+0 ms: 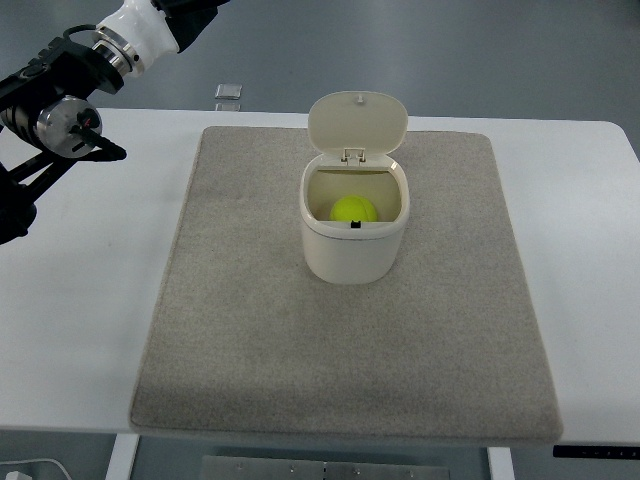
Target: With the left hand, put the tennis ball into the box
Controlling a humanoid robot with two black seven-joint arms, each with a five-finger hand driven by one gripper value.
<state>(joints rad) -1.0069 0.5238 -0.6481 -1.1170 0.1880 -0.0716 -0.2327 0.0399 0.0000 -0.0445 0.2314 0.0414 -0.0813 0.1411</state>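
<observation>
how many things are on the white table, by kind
Grey rectangular fabric mat: 1
Cream plastic box with hinged lid open: 1
Yellow-green tennis ball, inside the box: 1
Small clear square item at the table's far edge: 1
Total: 4

The left hand sits off to the far left, holding nothing.

A grey mat covers the white table.

Single top cam, robot's side, steep downward tilt, mid-range, framing the whole tabletop and mat.
</observation>
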